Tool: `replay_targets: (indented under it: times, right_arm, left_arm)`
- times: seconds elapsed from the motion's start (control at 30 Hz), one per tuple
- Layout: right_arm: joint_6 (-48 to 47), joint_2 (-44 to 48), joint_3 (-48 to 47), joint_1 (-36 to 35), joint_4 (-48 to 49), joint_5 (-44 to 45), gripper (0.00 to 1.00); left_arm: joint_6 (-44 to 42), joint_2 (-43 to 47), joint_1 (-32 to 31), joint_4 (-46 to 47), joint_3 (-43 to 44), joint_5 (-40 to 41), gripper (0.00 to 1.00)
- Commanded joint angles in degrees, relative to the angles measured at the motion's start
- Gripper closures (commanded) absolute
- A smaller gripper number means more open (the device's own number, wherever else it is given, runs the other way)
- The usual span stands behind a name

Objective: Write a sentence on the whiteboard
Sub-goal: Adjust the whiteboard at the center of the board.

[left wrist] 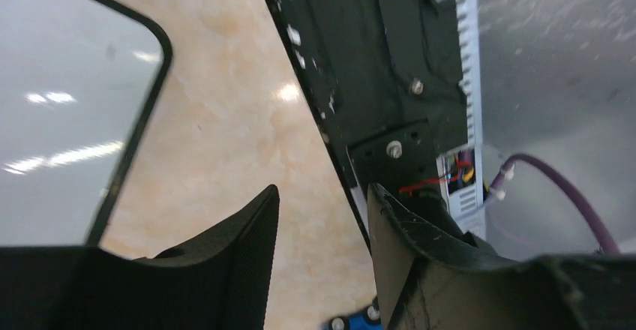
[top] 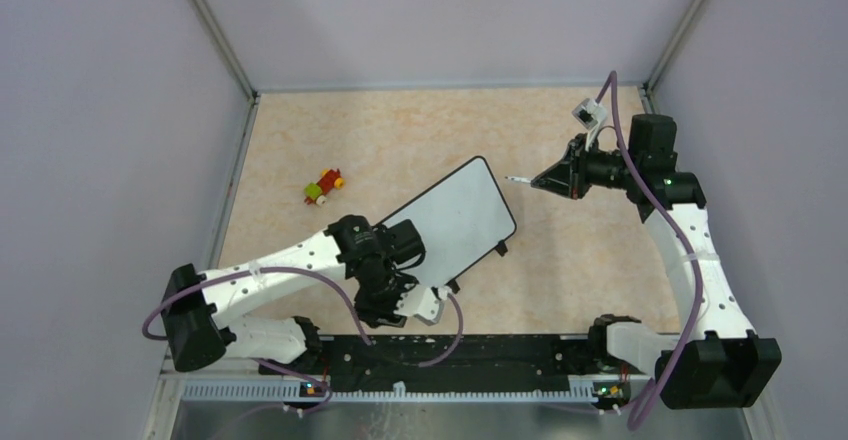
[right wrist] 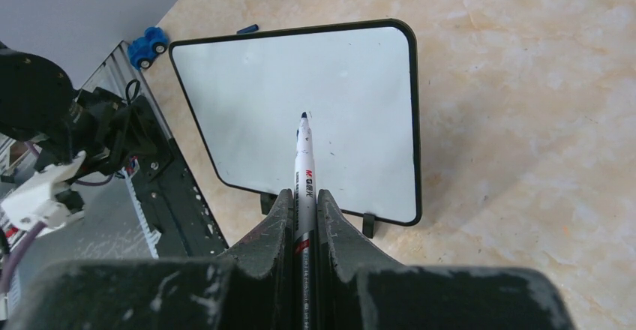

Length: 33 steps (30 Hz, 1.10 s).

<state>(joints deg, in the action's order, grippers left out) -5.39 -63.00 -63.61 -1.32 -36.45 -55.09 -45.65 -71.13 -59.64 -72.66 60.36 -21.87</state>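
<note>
The whiteboard (top: 462,215) lies slanted mid-table; it has a black frame and two small black feet. Its white face (right wrist: 247,97) is blank, and no blue sentence shows on it. My right gripper (top: 547,179) is shut on a white marker (right wrist: 304,157). The marker's uncapped tip points at the board from just off its right edge and hovers over the board's middle in the right wrist view. My left gripper (left wrist: 322,195) is half open and empty. It sits low at the board's near corner (left wrist: 154,41), over bare table next to the black base rail.
A red, yellow and green toy (top: 323,187) lies left of the board. A blue toy car (right wrist: 147,45) sits near the base rail (top: 450,355), and a small blue piece (right wrist: 247,28) lies by the board's far edge. Walls enclose the table.
</note>
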Motion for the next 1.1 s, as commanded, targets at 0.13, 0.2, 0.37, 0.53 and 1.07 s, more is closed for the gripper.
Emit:
replay_targets:
  times: [0.13,0.2,0.37,0.53,1.07]
  right_arm:
    - [-0.66,0.86,-1.7,0.18,0.77,-0.21,1.0]
    - [-0.98,0.99,-2.0,0.18,0.28,-0.19,1.0]
    - [-1.76,1.18,-2.65,0.18,-0.86,0.1,1.0]
    - [-2.26,1.09,-2.7,0.2,-1.52,0.42,1.0]
    - [-3.38,0.99,-2.55,0.21,-2.62,-0.36,1.0]
  left_arm:
    - [-1.41,-0.36,0.15,5.1,-5.38,15.19,0.49]
    - [-2.65,-0.12,0.14,8.96,-7.59,17.56,0.49]
    - [-4.45,-0.46,0.16,16.54,-11.36,21.33,0.48]
    - [-4.17,-0.33,0.28,21.81,-11.11,24.05,0.46]
    - [-1.11,4.01,1.31,11.96,-7.43,7.39,0.25]
